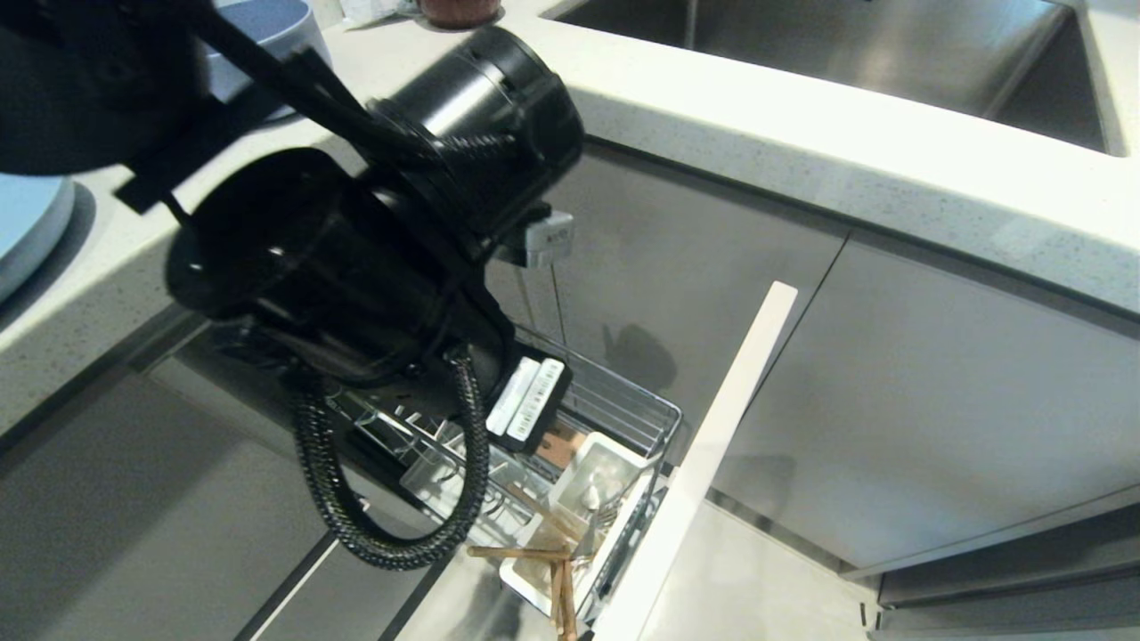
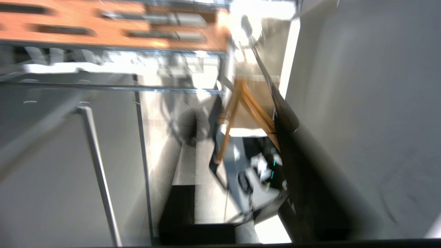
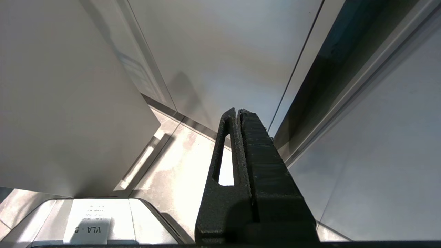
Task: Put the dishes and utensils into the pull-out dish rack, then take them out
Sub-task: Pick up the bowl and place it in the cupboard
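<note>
the chopsticks [image 1: 554, 570] sit nearest the robot, crossed and leaning out of the white utensil cup [image 1: 595, 499] at the front end of the pull-out dish rack [image 1: 623, 418], hard against the pale cabinet front [image 1: 712, 463]. a spoon [image 1: 590, 495] and what may be a fork stand in the same cup, though only their upper parts show. the left wrist view has the same wooden pair [image 2: 248, 106] splayed beside one dark finger [image 2: 286, 120] of the left gripper; the left arm [image 1: 356, 258] covers the tool in the head view, and i cannot tell just how far apart the fingers stand, but they do not have hold of a stick. the finger lies right against the sticks' upper ends.

further back, the rack's wooden strip [image 2: 113, 31] and wire prongs carry no dish that can be seen past the arm. on the counter [image 1: 802, 142] above, at its far left edge, lie the light-blue plate [image 1: 27, 223] and the light-blue bowl [image 1: 267, 36], well apart from the rack.

the right gripper [image 3: 239, 113] hangs parked low by the cabinet doors, fingers pressed together on nothing.

as a judgement, the chopsticks are not being handled and stay in the cup, with the dishes out on the counter. the next move calls for leaving the sticks, and a lift of the left gripper up to the counter that does not snag the spoon or tip the cup.
</note>
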